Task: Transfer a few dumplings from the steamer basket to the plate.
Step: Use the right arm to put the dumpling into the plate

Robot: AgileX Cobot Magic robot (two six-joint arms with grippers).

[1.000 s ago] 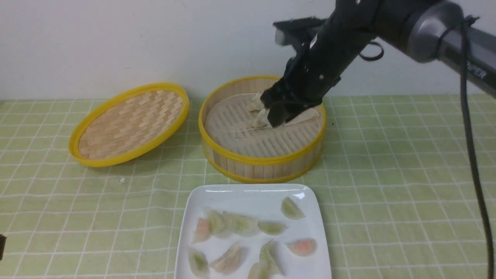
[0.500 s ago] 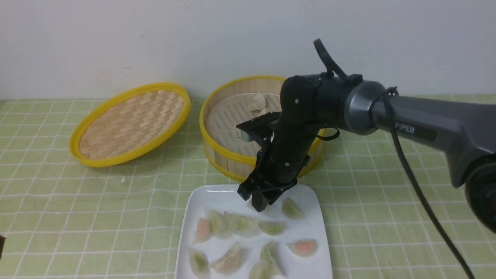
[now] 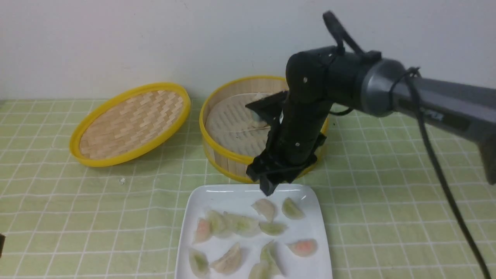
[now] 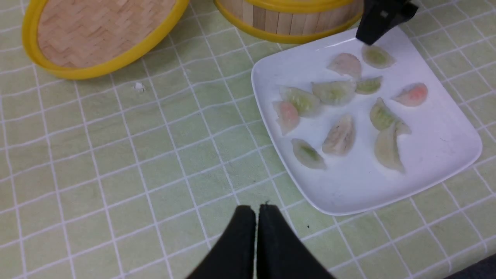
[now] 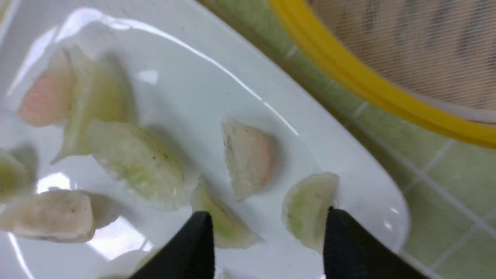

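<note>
Right end effector (image 3: 268, 186) jaws spread wide, empty, hovering over the far rim of the plate (image 3: 232, 195). Plate sits at the tabletop (image 3: 387, 193) near edge, dumplings (image 3: 265, 209) lying on it. Steamer basket (image 3: 228, 161) just behind, toward far edge. Left end effector (image 4: 255, 211) pinched closed, empty.

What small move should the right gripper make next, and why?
Probably lift the right gripper toward the round bamboo steamer basket: its jaws stand open and empty, with a pale pinkish dumpling lying free on the white square plate below.
</note>
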